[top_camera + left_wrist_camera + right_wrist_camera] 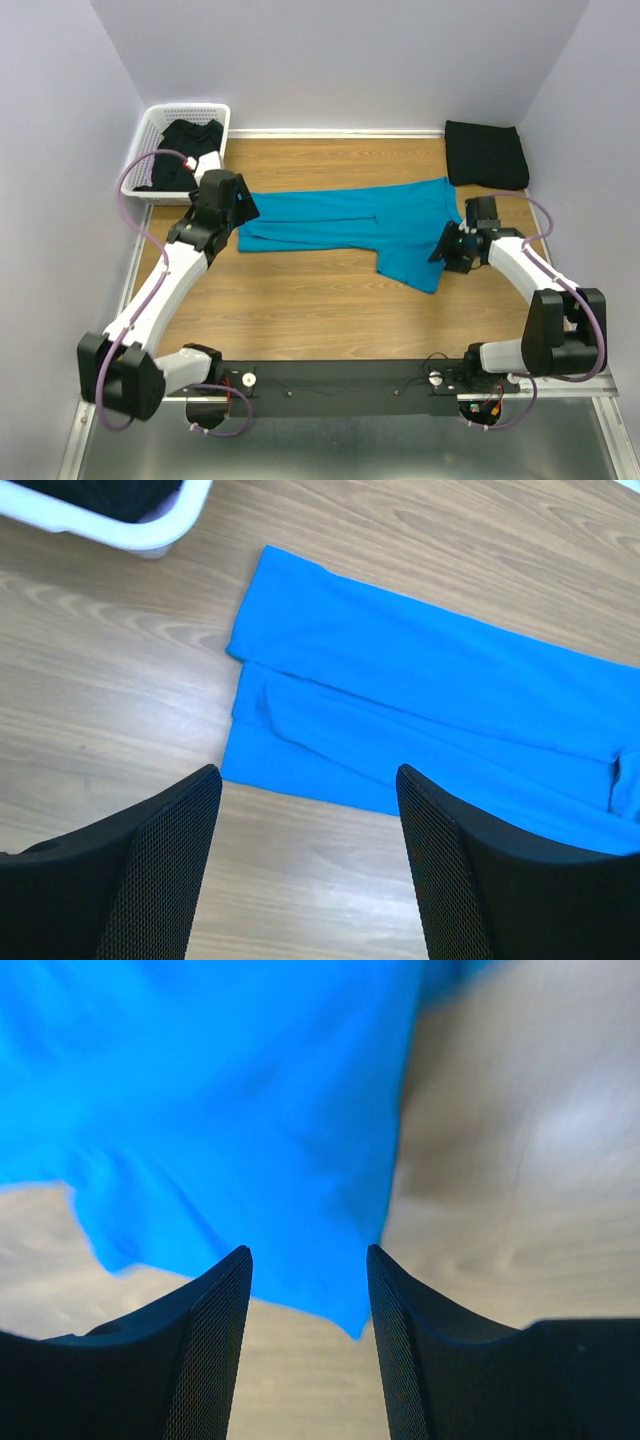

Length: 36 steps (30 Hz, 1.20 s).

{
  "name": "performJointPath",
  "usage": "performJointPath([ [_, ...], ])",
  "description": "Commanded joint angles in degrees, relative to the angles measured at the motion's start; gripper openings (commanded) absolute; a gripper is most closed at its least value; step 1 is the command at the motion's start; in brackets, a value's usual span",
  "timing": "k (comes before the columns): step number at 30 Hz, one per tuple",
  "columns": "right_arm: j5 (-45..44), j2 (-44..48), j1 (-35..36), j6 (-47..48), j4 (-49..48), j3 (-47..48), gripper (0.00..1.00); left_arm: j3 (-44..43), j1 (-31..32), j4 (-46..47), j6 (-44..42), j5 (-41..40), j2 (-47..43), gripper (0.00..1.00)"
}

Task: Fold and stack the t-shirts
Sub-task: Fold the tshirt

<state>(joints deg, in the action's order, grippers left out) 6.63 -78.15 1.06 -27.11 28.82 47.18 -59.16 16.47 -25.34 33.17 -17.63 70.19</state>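
Observation:
A teal-blue t-shirt [345, 222] lies partly folded lengthwise across the middle of the wooden table. My left gripper [241, 207] hovers over its left end, open and empty; in the left wrist view [308, 772] the shirt's left edge [400, 700] lies just beyond the fingertips. My right gripper [444, 250] is open at the shirt's lower right corner; in the right wrist view [308, 1250] that corner [300, 1160] hangs between the open fingers, not clamped. A folded black t-shirt [486, 153] lies at the back right. More black shirts [185, 150] sit in the basket.
A white lattice basket [168, 116] stands at the back left, its corner also in the left wrist view [150, 530]. Pale walls close the table at the back and both sides. Bare wood [300, 300] lies between the shirt and the arm bases.

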Motion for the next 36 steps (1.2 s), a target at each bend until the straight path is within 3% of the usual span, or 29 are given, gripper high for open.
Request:
performJointPath([
  [1, 3.5, 1.9, 1.5, -2.6, 2.1, -5.2, 0.58, 5.3, 0.0, 4.3, -5.7, -2.5, -7.1, 0.79],
  [7, 2.8, 2.6, 2.5, -4.0, 3.3, -8.9, 0.58, 12.5, -0.1, 10.7, -7.7, -4.0, -15.3, 0.78],
  [18, 2.2, 0.3, 4.0, -6.4, 3.6, -10.5, 0.56, 17.1, -0.1, 14.2, -7.0, -6.0, -14.5, 0.78],
  [21, 2.9, -0.3, 4.1, -6.6, 3.7, -9.5, 0.49, 17.0, 0.0, 14.2, -7.2, -7.2, -14.7, 0.78],
  [28, 3.4, -1.3, 4.1, -7.3, 3.8, -3.2, 0.0, 17.2, -0.1, 13.9, -6.9, -8.9, -15.8, 0.78],
  [36, -1.9, -8.6, 4.1, -5.8, 3.9, 15.7, 0.0, 17.3, -0.2, 13.7, -6.6, -8.9, -15.2, 0.78],
])
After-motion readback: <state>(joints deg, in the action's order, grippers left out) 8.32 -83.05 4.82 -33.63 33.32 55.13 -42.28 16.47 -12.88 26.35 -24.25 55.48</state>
